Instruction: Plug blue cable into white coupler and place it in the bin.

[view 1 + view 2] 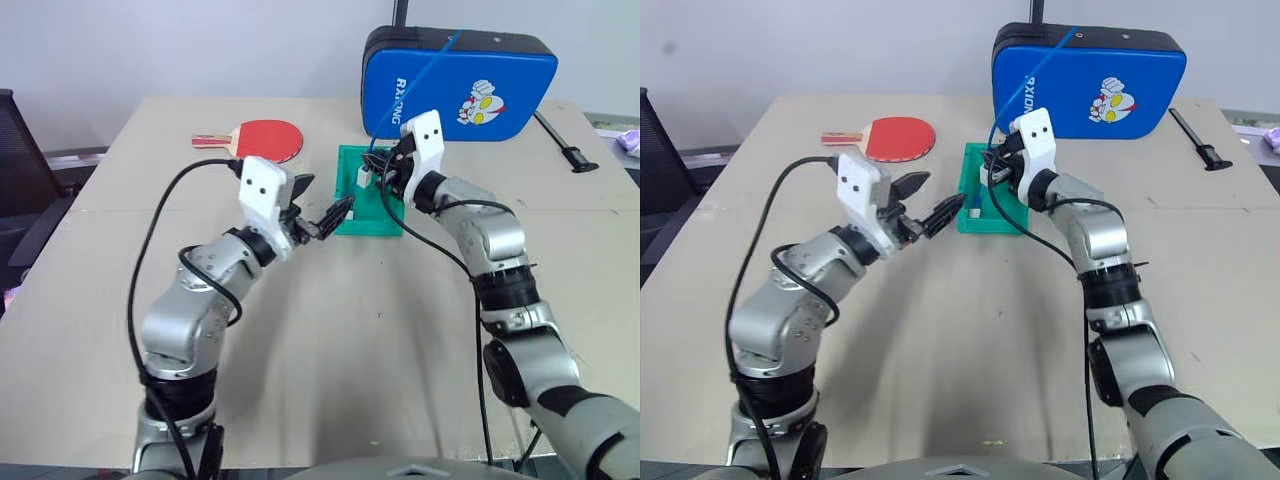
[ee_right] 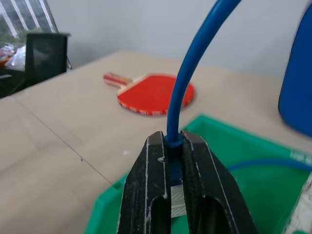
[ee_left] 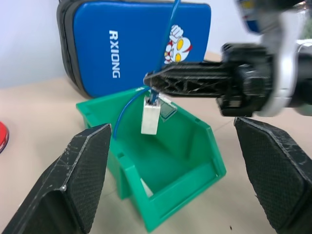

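The white coupler (image 3: 150, 118) hangs upright from the blue cable (image 2: 192, 73), straight over the bin (image 3: 195, 161). The right gripper (image 2: 174, 192) pinches the cable at the plug. The left gripper (image 1: 925, 200), just beside the bin, gapes wide with nothing in it.

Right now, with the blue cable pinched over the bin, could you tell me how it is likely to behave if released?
The blue cable probably holds shape rather than flops: it stands up in a stiff curve above the right gripper. The white coupler dangling plugged on its end looks light and should drop first into the bin. The trailing length might stick out over the rim.
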Available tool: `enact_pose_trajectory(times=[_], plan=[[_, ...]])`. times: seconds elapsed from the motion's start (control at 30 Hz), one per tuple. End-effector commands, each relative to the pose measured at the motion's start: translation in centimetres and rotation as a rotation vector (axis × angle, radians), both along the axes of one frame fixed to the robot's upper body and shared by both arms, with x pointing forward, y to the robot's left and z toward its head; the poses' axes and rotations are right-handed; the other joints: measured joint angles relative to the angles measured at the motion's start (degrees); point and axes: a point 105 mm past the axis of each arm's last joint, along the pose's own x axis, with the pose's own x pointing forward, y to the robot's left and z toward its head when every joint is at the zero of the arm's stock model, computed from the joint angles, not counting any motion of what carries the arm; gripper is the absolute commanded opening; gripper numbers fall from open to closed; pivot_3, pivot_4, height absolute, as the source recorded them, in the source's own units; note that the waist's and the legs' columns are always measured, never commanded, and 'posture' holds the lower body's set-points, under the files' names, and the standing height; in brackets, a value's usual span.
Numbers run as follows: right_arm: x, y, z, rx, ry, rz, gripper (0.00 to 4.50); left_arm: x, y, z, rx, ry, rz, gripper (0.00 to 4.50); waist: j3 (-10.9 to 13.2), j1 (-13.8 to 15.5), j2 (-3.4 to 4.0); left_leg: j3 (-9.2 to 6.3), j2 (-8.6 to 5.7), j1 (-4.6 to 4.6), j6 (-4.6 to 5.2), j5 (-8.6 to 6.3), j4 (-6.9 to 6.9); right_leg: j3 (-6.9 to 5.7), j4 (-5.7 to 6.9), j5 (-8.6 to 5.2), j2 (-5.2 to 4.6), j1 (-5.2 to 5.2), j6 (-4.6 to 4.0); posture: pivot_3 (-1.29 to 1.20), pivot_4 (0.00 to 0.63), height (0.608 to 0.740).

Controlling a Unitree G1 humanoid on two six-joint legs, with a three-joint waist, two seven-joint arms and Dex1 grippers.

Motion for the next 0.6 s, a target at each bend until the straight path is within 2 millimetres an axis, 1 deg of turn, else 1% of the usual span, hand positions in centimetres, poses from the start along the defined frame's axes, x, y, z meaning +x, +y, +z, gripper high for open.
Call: enact_pose_trajectory(times=[0.03, 0.07, 0.13, 0.23, 0.27, 0.3, 0.33, 0.37, 0.4, 0.47, 0.53, 0.6], plan=[[1.6, -0.4, 1.3, 0.056, 0.031, -0.026, 0.00, -0.6, 0.4, 1.5, 0.020, -0.030, 0.024, 4.12, 0.01, 0.00, 0.02, 0.00, 0.00, -0.02, 0.00, 0.00, -0.04, 0.00, 0.00, 0.00, 0.00, 0.00, 0.00, 0.00, 0.150, 0.681], [2.2, -0.6, 1.3, 0.081, 0.073, -0.046, 0.35, -0.5, 0.5, 1.5, 0.025, -0.021, 0.032, 4.15, 0.02, 0.02, 0.03, 0.00, 0.00, -0.03, -0.01, 0.01, -0.04, 0.00, 0.00, 0.00, 0.00, 0.00, 0.00, 0.00, 0.150, 0.681], [3.0, -1.1, 1.7, 0.110, 0.077, -0.086, 1.02, -0.6, 0.3, 1.6, 0.010, -0.010, 0.031, 4.16, 0.04, 0.07, 0.03, 0.01, -0.01, -0.03, -0.02, 0.01, -0.04, 0.01, -0.02, 0.00, -0.02, 0.00, 0.00, 0.00, 0.150, 0.681], [3.4, -1.9, 2.6, 0.110, 0.015, -0.117, 2.43, -0.8, 0.2, 1.6, 0.005, -0.004, 0.029, 4.16, 0.04, 0.07, 0.03, -0.01, -0.01, -0.03, -0.02, 0.01, -0.04, 0.02, -0.01, 0.00, -0.05, 0.00, 0.00, 0.00, 0.150, 0.681], [3.4, -2.5, 3.0, 0.110, -0.008, -0.127, 2.96, -0.9, 0.2, 1.6, 0.006, -0.005, 0.031, 4.16, 0.04, 0.06, 0.03, -0.03, -0.01, -0.04, -0.02, 0.01, -0.04, 0.06, 0.00, 0.00, -0.05, 0.00, 0.00, 0.00, 0.150, 0.681], [3.2, -3.0, 3.1, 0.108, -0.026, -0.132, 3.35, -0.9, 0.2, 1.6, 0.006, -0.006, 0.033, 4.16, 0.04, 0.06, 0.03, -0.03, -0.01, -0.05, -0.03, 0.01, -0.04, 0.10, 0.00, 0.00, -0.06, 0.00, 0.00, 0.00, 0.150, 0.681], [2.9, -3.6, 3.2, 0.110, -0.039, -0.129, 3.89, -1.1, 0.2, 1.6, 0.006, -0.008, 0.034, 4.16, 0.04, 0.14, 0.03, -0.05, 0.00, -0.08, -0.03, 0.01, -0.05, 0.12, 0.00, 0.00, -0.07, 0.00, 0.00, 0.00, 0.150, 0.681], [2.4, -4.1, 3.2, 0.111, -0.052, -0.118, 4.23, -1.2, 0.2, 1.6, 0.007, -0.012, 0.034, 4.16, 0.04, 0.24, 0.03, -0.10, -0.01, -0.11, -0.03, 0.01, -0.04, 0.11, 0.00, 0.00, -0.09, -0.01, 0.00, 0.00, 0.150, 0.681], [1.6, -4.6, 3.0, 0.119, -0.054, -0.090, 4.48, -1.4, 0.3, 1.5, 0.015, -0.020, 0.036, 4.16, 0.04, 0.36, 0.03, -0.16, -0.02, -0.13, -0.03, 0.01, -0.04, 0.10, 0.00, 0.00, -0.10, 0.00, 0.00, 0.00, 0.150, 0.681], [-0.9, -5.7, 2.5, 0.130, -0.078, -0.004, 4.48, -2.1, 0.7, 1.0, 0.014, -0.013, 0.045, 4.16, 0.04, 0.47, 0.03, -0.22, -0.04, -0.17, -0.03, 0.01, -0.06, 0.09, 0.00, 0.00, -0.18, 0.00, 0.00, 0.00, 0.150, 0.681], [-3.6, -7.7, 2.2, 0.121, -0.158, 0.038, 4.48, -3.3, 1.1, -0.4, 0.050, -0.005, 0.038, 4.16, 0.04, 0.48, 0.04, -0.25, -0.04, -0.22, -0.03, 0.00, -0.14, 0.08, -0.01, 0.00, -0.34, 0.00, 0.00, 0.00, 0.150, 0.681], [-6.2, -9.8, 1.4, 0.114, -0.201, 0.063, 4.48, -4.5, 1.8, -2.0, 0.051, 0.023, 0.036, 4.16, 0.05, 0.48, 0.06, -0.23, -0.06, -0.20, -0.03, -0.01, -0.34, 0.07, -0.08, 0.00, -0.41, -0.02, 0.01, 0.00, 0.150, 0.681]])
